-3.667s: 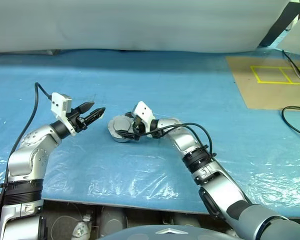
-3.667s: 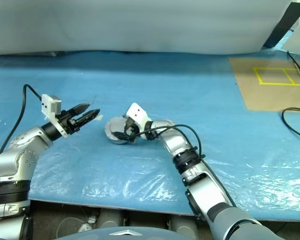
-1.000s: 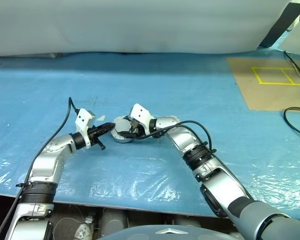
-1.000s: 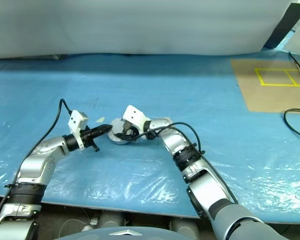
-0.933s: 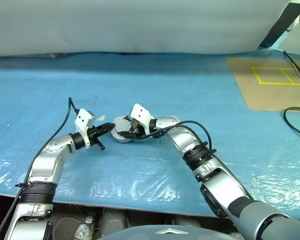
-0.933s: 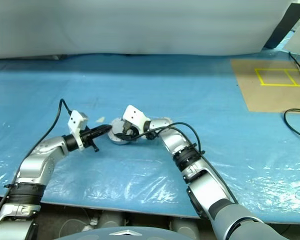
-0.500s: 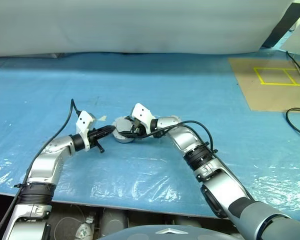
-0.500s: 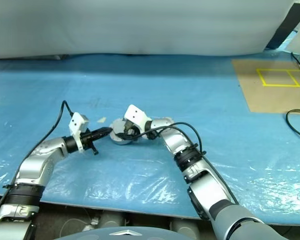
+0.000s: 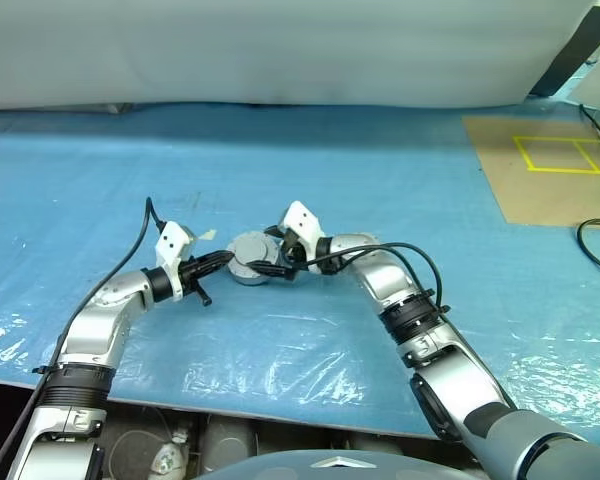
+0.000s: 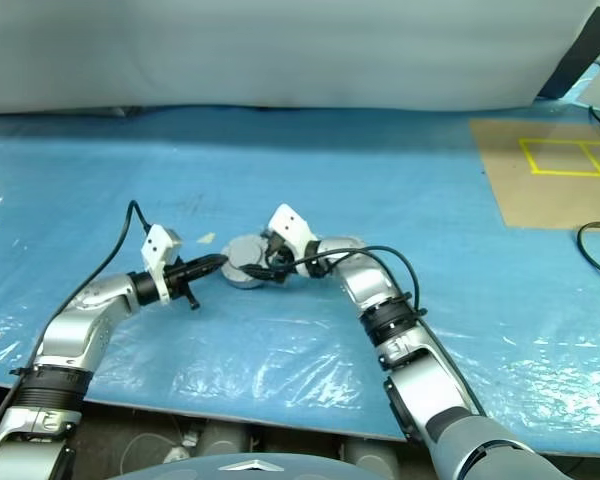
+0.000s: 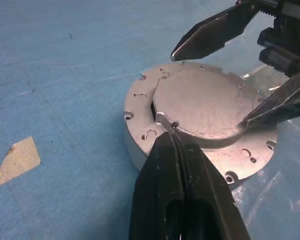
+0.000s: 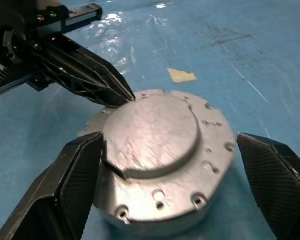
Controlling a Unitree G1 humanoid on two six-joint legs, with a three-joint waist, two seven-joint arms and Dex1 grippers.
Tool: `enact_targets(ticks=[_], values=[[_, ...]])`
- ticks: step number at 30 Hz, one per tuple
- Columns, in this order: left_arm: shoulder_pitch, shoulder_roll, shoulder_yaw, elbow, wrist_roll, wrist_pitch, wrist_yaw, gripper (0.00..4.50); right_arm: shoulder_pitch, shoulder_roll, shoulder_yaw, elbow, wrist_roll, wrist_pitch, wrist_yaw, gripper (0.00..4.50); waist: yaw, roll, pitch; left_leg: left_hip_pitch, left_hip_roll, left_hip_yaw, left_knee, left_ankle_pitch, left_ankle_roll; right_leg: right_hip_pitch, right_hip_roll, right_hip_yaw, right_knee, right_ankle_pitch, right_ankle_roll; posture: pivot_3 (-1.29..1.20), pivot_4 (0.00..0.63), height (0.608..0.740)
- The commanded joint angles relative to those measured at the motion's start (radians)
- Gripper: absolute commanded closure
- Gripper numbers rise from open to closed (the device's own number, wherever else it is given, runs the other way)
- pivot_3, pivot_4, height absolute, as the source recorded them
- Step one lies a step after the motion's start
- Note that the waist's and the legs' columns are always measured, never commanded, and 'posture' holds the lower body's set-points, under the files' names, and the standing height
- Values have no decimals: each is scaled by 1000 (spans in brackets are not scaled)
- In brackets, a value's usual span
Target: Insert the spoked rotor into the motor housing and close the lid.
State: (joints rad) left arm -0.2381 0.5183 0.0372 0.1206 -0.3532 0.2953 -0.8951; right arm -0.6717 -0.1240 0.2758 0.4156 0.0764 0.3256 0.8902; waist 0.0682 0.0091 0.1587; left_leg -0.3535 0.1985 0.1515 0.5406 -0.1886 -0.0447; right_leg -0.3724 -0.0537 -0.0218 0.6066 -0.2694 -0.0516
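Your round silver-grey metal motor housing [image 9: 248, 271] sits on the blue plastic-covered table [image 9: 380, 190], its grey disc lid [image 11: 202, 102] down. Left gripper [image 11: 173, 133] clenched, tips touching the lid; right gripper [image 12: 172, 165] spread wide, straddling the housing.

Head pair overhead; wrist cameras close, facing

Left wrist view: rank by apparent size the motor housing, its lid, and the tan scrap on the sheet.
1. motor housing
2. lid, lying closed on the housing and inside its rim
3. tan scrap, far the smallest
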Motion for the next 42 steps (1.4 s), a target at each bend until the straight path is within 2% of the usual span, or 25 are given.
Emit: enact_targets(ticks=[1, 8, 12, 15, 20, 30, 33, 40, 42], values=[[3, 3, -24, 27, 24, 7, -5, 4500, -20, 9, -88, -58, 105, 68, 15, 22, 0, 0, 0, -1, 0, 0, 0, 0, 0, -1, 0, 0, 0, 0, 0, 0, 150, 740], [13, -3, -29, 20, 26, 2, -4, 4500, -12, -14, -192, -48, 267, 396, 41, 22, 1, 0, 0, -10, 0, 0, 1, 0, 0, -8, 1, -4, 1, 3, 4, 0, 150, 740], [15, 1, -29, 20, 28, 1, -4, 4500, -28, -17, -255, 46, 355, 618, 34, 22, 1, 0, 0, -12, 0, 0, 2, 0, 0, -10, 1, -4, 2, 3, 5, 0, 150, 740], [12, 3, -30, 25, 30, -1, -4, 4500, -52, -7, -297, 115, 394, 718, 10, 22, 1, 0, 0, -13, 0, 0, 3, 0, 0, -10, 1, -4, 3, 3, 4, 0, 150, 740], [5, 4, -29, 32, 34, -4, -7, 4500, -42, 16, -313, 95, 447, 788, 19, 22, 2, 0, 0, -12, 1, 1, 3, 0, 0, -10, 1, -5, 4, 3, 4, 0, 150, 740], [5, 4, -31, 38, 40, -8, -9, 4500, -56, 64, -363, 152, 448, 750, -75, 22, 2, 0, 0, -11, 1, 2, 5, 1, 0, -10, 1, -5, 6, 3, 4, 0, 150, 740], [4, 2, -32, 40, 43, -8, -10, 4500, -55, 57, -377, 151, 450, 733, -80, 603, 2, 0, 0, -11, 1, 2, 6, 1, 0, -10, 1, -4, 8, 3, 4, 0, 150, 740], [1, 1, -35, 45, 45, -10, -13, 4500, -42, 54, -351, 113, 461, 725, -61, 2934, 3, 0, 0, -13, 0, 2, 6, 1, 0, -12, 0, -5, 8, 3, 4, 0, 150, 740], [0, 1, -34, 47, 46, -10, -13, 4500, -40, 58, -345, 110, 458, 725, -65, 3241, 5, 0, 0, -13, 0, 2, 6, 1, 0, -12, 0, -5, 9, 3, 4, 0, 150, 740]])
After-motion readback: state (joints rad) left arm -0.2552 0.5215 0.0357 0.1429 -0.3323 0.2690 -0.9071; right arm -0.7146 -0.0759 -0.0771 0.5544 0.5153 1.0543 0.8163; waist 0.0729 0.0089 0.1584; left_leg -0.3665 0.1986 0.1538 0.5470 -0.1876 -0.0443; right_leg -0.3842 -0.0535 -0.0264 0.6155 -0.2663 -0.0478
